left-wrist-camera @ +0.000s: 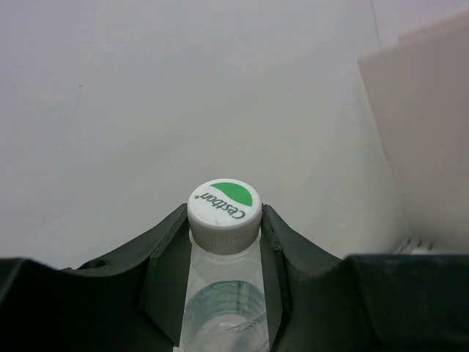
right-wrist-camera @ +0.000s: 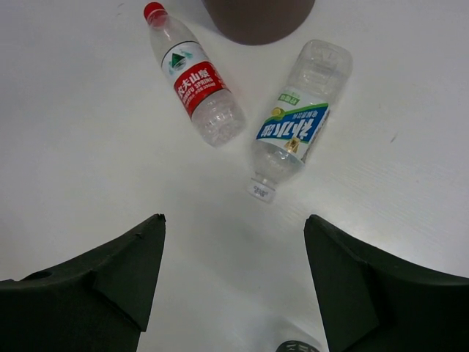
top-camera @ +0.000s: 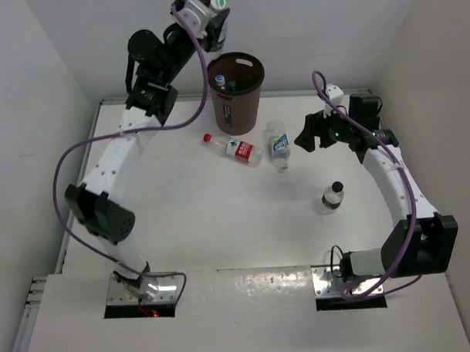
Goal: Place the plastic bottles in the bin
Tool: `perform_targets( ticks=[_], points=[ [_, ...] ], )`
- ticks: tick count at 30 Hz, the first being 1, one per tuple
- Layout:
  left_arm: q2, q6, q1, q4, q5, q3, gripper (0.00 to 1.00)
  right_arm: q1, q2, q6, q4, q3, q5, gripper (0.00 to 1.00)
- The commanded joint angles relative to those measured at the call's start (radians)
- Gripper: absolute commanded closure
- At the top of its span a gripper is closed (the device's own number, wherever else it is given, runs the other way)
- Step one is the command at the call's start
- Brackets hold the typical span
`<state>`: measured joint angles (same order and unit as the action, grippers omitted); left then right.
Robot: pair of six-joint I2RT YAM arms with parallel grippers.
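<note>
Left wrist view is giving us the clearest look at the bottle in hand. It is a clear one with a white cap marked in green, and the left claw is clamping it just below that cap, one dark finger pressing on each side of the neck. In the top external view this bottle is hanging high, up and to the left of the bin, and we are not able to tell whether it is sitting over the mouth. We are judging the step in hand to be the carry and drop, so we are advising that the claw be brought squarely above the middle of the opening before letting go, since a release near the left rim is risking a bounce onto the bench. Two bottles are already standing inside toward the left wall, leaving room. Out on the bench, the red-labelled bottle and the blue-labelled bottle are lying on their sides just in front of the bin, near each other but apart. The short black-capped bottle is standing well apart toward the right. The right claw is hovering just right of the blue-labelled bottle with its fingers spread wide and nothing between them. We are wanting it kept clear of the bin during the drop.
</note>
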<state>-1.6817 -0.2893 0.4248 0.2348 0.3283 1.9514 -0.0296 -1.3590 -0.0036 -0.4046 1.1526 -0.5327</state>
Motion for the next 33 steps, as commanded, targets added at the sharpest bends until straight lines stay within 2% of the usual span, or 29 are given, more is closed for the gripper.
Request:
perform_targets(
  ticks=[1,4,6,11,15,18,20,21,22,23,24,28,29,33],
  points=[
    [-0.21,0.435,-0.073,0.312,0.008,0.116,1.0,-0.012,0.011,-0.003,0.026,-0.014,-0.021,0.24],
    [-0.346,0.58,-0.096,0.424,0.011,0.207,1.0,-0.012,0.024,-0.007,0.004,-0.027,-0.006,0.24],
    [-0.403,0.605,-0.097,0.434,-0.011,0.265,1.0,-0.012,0.032,-0.012,-0.005,-0.037,0.0,0.24],
    [-0.503,0.65,-0.115,0.434,-0.023,0.29,1.0,-0.018,0.024,-0.016,-0.02,-0.034,0.017,0.24],
    [-0.503,0.72,-0.135,0.399,0.034,0.209,1.0,-0.024,0.008,-0.019,-0.026,-0.019,0.02,0.24],
    [-0.437,0.742,-0.135,0.379,0.057,0.081,0.97,-0.041,-0.025,-0.036,-0.005,-0.001,0.031,0.24],
    [-0.388,0.742,-0.135,0.379,0.075,-0.005,0.85,-0.073,-0.07,-0.071,-0.005,0.028,0.036,0.24],
    [-0.377,0.742,-0.144,0.341,0.075,-0.015,0.54,-0.091,-0.086,-0.094,-0.002,0.053,0.054,0.24],
    [-0.377,0.742,-0.144,0.313,0.075,-0.016,0.3,-0.116,-0.115,-0.12,-0.005,0.067,0.056,0.24],
    [-0.366,0.733,-0.144,0.251,0.063,0.004,0.09,-0.14,-0.147,-0.133,-0.008,0.096,0.068,0.24],
    [-0.354,0.733,-0.153,0.223,0.054,0.02,0.0,-0.153,-0.166,-0.166,-0.008,0.129,0.074,0.24],
    [-0.271,0.723,-0.201,0.21,0.029,0.03,0.0,-0.26,-0.294,-0.259,-0.059,0.283,0.181,0.24],
    [-0.248,0.723,-0.228,0.21,0.029,0.03,0.0,-0.321,-0.331,-0.286,-0.063,0.304,0.201,0.24],
    [-0.118,0.714,-0.306,0.175,0.029,-0.022,0.0,-0.426,-0.465,-0.325,-0.082,0.421,0.357,0.26]
  ],
)
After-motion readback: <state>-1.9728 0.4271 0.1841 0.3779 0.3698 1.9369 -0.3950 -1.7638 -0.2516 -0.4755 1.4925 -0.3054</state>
